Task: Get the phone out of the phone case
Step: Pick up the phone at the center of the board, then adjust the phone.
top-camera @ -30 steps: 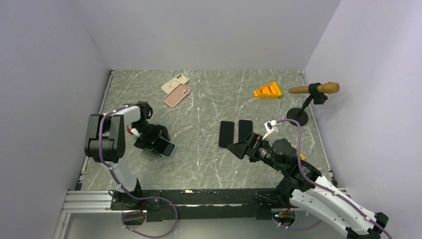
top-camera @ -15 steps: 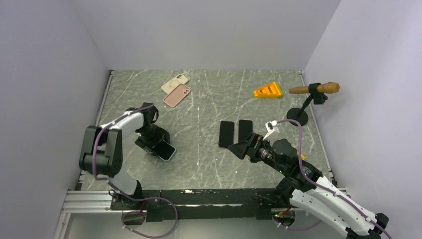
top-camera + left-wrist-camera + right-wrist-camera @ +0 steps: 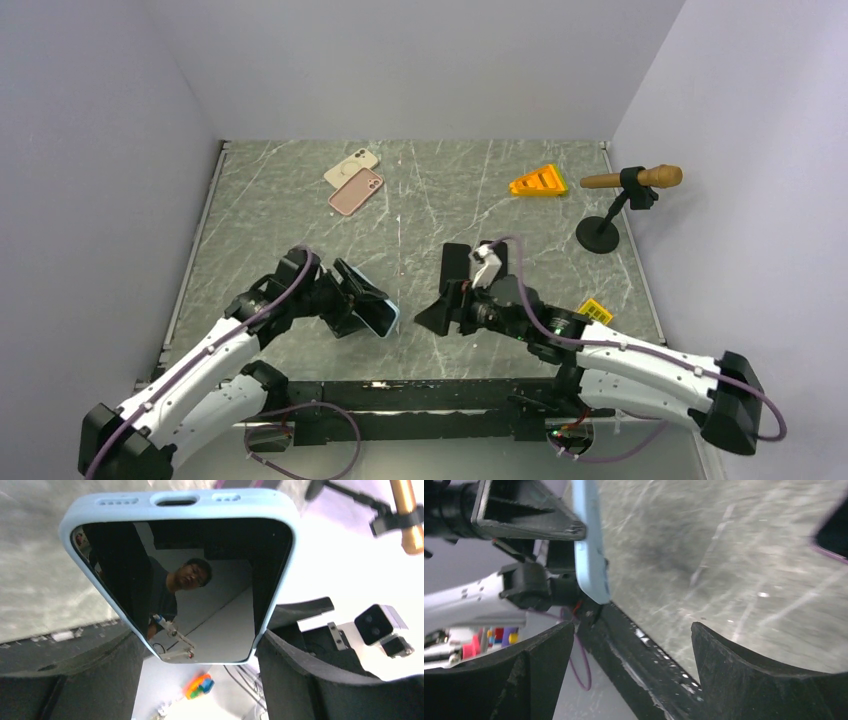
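Twice confirmed the left hand's point(image 3: 362, 303) grip on the case point(image 3: 280, 510): from overhead and from its own wrist camera. Found fingers point(image 3: 310, 680) pressed against both long edges of this pale blue case, at the end nearer the wrist. Found the phone point(image 3: 190, 580) seated inside, dark screen turned to the wrist camera, port end pointing away. Noted case and phone held at a tilt above the tabletop point(image 3: 420, 200), near its front edge, left of centre.

Found the right hand point(image 3: 437, 312) spread wide, gripping nothing, pointed toward the case, near it but apart. Saw the case edge-on at the upper left of the right wrist view, beyond the fingertips and not between them.

Recorded two dark handsets point(image 3: 456, 265) flat and side by side behind the right hand, partly covered by that arm. Recorded a pink case point(image 3: 356, 192) touching a beige case point(image 3: 351, 166) at the far left. Recorded an orange wedge point(image 3: 538, 181) at the far right, a stand point(image 3: 598, 235) carrying a brown rod point(image 3: 632, 179), and a yellow tag point(image 3: 595, 310) beside the right arm.
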